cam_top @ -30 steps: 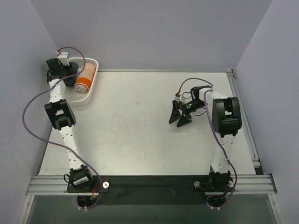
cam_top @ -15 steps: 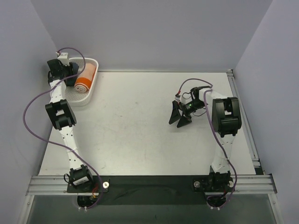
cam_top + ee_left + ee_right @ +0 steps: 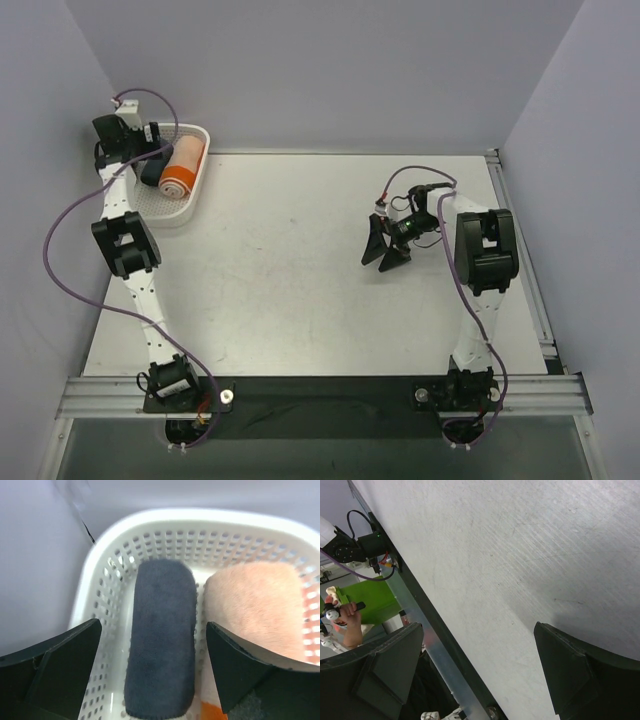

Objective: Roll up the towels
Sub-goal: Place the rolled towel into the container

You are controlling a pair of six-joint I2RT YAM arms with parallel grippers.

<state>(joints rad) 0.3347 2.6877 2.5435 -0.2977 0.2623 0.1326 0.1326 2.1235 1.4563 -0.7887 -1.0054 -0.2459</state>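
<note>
A rolled navy-blue towel (image 3: 160,635) lies in the white lattice basket (image 3: 200,517), close beside a rolled orange towel (image 3: 255,605) with a white band. From above, the navy towel (image 3: 152,173) is on the left and the orange towel (image 3: 182,165) on the right of the basket (image 3: 196,196) at the table's far left corner. My left gripper (image 3: 154,626) is open over the navy roll, one finger on each side and neither touching it; seen from above, the left gripper (image 3: 148,158) stands over the basket's left end. My right gripper (image 3: 385,250) hangs open over bare table, as the right wrist view shows the right gripper (image 3: 479,627) with nothing between its fingers.
The basket sits tight against the left wall and near the back wall. An aluminium rail (image 3: 320,390) runs along the near edge, and another rail (image 3: 522,250) along the right side. Purple cables loop from both arms.
My left gripper has opened wide and let go of the navy towel, which now lies in the basket, and the wrist has risen slightly. The right arm has not moved.
</note>
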